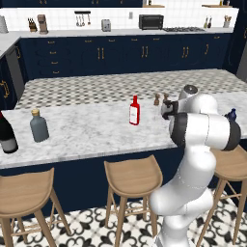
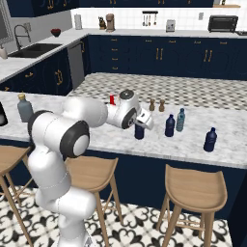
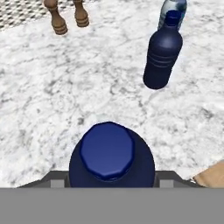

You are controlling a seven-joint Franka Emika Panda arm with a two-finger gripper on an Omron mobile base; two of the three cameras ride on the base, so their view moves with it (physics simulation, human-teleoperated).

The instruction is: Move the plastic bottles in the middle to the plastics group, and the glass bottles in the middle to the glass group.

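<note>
**Ana:** Nearest the hand camera is a navy bottle (image 3: 111, 159), seen from above, its blue cap right under the lens. From the right base camera the gripper (image 2: 140, 120) is down over it on the marble counter (image 2: 120, 137).

**Ben:** Are the fingers clamped on it?

**Ana:** I cannot tell. Dark finger parts (image 3: 56, 179) flank the bottle's shoulders on both sides, but the contact itself is hidden below the frame.

**Ben:** So which step?

**Ana:** My read: carrying or collecting one plastic bottle for the plastics group. That group, a second navy bottle (image 3: 162, 54) with a pale teal bottle (image 3: 173, 8) just behind it, stands near the gripper on the side away from the red bottle (image 1: 134, 110). Another navy bottle (image 2: 210, 140) stands beyond them, well apart.

**Ben:** And next?

**Ana:** If gripped, lift it straight, travel toward the teal bottle and set it down upright beside the pair without knocking them. The red bottle remains mid-counter, far from the grey flask (image 1: 38, 126) and wine bottle (image 1: 6, 135).
</note>
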